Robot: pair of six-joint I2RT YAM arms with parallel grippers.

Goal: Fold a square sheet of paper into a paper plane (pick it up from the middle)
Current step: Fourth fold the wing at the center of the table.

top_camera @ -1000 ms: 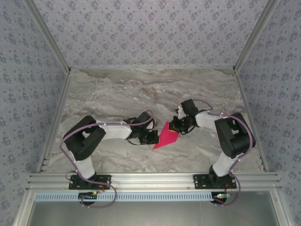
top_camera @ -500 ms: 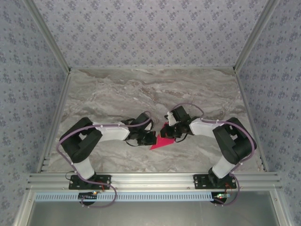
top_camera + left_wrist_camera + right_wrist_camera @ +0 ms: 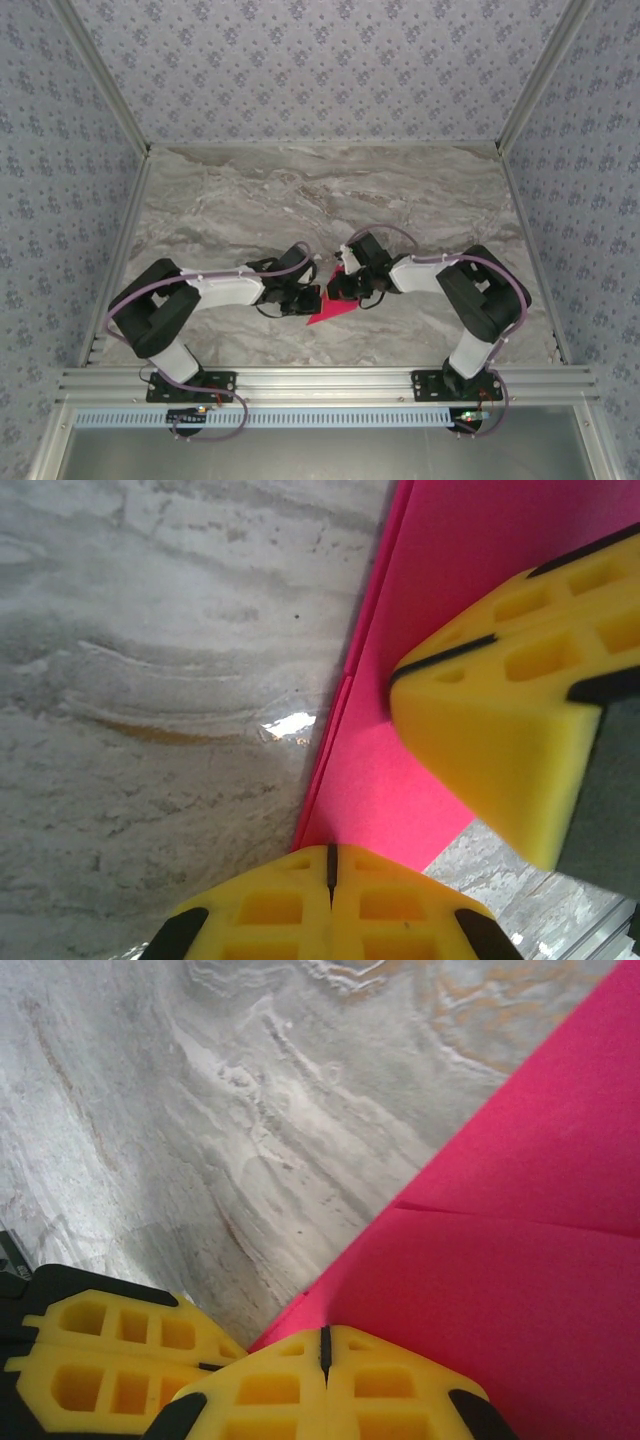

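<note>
Left claw (image 3: 305,297) and right claw (image 3: 338,285) met tip to tip over the paper (image 3: 325,313), a small pink triangle near the front middle of the table (image 3: 250,200) in the top view. From the left wrist, 2 fingers stood shut at the paper's layered edge, with the right claw's pad on the sheet. From the right wrist, shut fingers sat on overlapping layers. Early folds looked done; the narrowing folds for the dart seemingly remained.

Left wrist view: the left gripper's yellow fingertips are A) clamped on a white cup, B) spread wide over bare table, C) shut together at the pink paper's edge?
C: the fingertips of the left gripper meet at a thin seam, right at the edge of the pink paper.
</note>
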